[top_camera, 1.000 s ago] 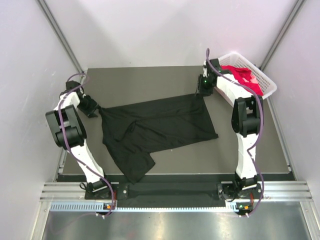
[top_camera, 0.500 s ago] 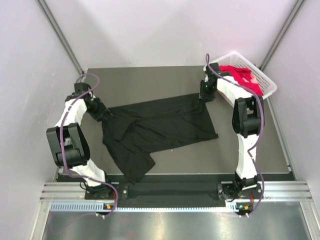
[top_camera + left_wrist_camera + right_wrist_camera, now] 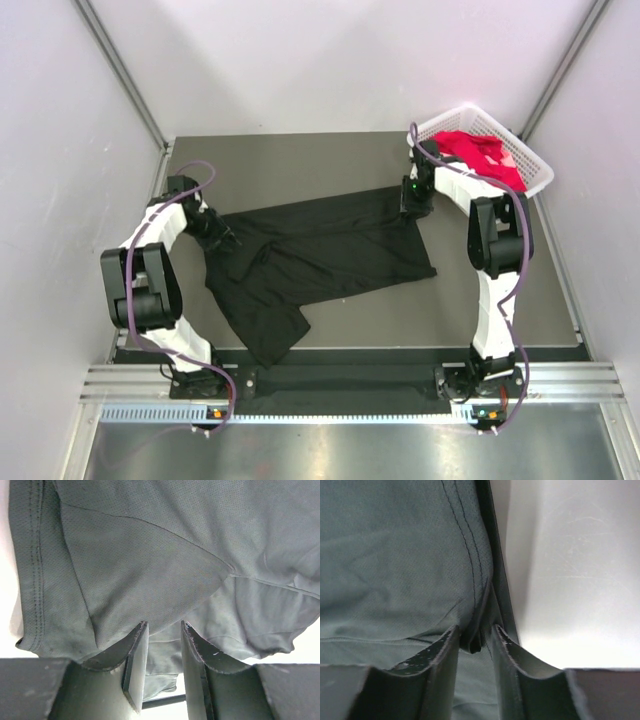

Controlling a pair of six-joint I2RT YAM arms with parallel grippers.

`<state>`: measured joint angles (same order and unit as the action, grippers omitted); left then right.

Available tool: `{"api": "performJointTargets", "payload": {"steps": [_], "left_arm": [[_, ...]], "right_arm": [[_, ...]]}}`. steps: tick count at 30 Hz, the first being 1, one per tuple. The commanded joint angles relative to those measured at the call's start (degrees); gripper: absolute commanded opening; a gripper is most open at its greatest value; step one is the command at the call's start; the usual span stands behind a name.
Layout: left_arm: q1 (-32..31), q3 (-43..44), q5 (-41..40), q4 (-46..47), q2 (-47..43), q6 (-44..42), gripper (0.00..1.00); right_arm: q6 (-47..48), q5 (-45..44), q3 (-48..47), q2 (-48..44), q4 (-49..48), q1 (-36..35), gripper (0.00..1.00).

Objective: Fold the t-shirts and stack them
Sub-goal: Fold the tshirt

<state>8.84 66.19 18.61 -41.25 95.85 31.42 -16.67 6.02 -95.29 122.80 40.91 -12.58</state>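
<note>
A large black t-shirt (image 3: 320,250) lies spread and rumpled across the dark table (image 3: 300,160), one sleeve trailing toward the near edge. My left gripper (image 3: 222,238) sits low over the shirt's far left corner. In the left wrist view the gripper (image 3: 164,625) has its jaws apart, with the cloth (image 3: 150,555) lying below their bare tips. My right gripper (image 3: 412,205) is at the shirt's far right corner. There the gripper (image 3: 474,630) is part open around a bunched fold of the stitched hem (image 3: 470,555). A red t-shirt (image 3: 475,148) and a pink one (image 3: 508,160) lie in the basket.
The white lattice basket (image 3: 535,178) stands at the far right corner of the table, just behind the right arm. Grey walls close in the table on three sides. Bare table (image 3: 570,555) shows to the right of the hem.
My left arm has swung right and nearer, still at the shirt's far left corner, and its jaws have narrowed. The right gripper has shifted slightly nearer, its jaws still part open at the hem.
</note>
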Motion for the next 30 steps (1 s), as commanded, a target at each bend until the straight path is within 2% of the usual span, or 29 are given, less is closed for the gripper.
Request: {"api": "performJointTargets", "payload": {"steps": [1, 8, 17, 20, 21, 25, 30], "left_arm": [[-0.7, -0.2, 0.5, 1.1, 0.2, 0.2, 0.37], [-0.8, -0.9, -0.5, 0.6, -0.1, 0.0, 0.37], [-0.8, -2.5, -0.4, 1.5, 0.4, 0.0, 0.37], [-0.8, -2.3, -0.6, 1.5, 0.4, 0.0, 0.37], [-0.8, -2.1, -0.6, 1.4, 0.4, 0.0, 0.37], [-0.8, -1.9, -1.1, 1.0, 0.6, 0.0, 0.37], [-0.8, -2.3, -1.6, 0.5, 1.7, -0.1, 0.34]], "right_arm": [[-0.2, 0.7, 0.2, -3.0, -3.5, 0.3, 0.32], [0.0, -2.2, -2.6, -2.4, -2.3, 0.3, 0.19], [-0.7, 0.5, -4.2, -1.2, -1.5, 0.4, 0.22], [-0.9, 0.7, -4.0, -0.6, -1.9, 0.3, 0.2], [-0.9, 0.7, -4.4, -0.4, -2.0, 0.4, 0.18], [-0.8, -0.7, -5.2, 0.3, -2.1, 0.8, 0.0], [-0.3, -5.4, -7.4, -0.6, -0.7, 1.2, 0.0]]}}
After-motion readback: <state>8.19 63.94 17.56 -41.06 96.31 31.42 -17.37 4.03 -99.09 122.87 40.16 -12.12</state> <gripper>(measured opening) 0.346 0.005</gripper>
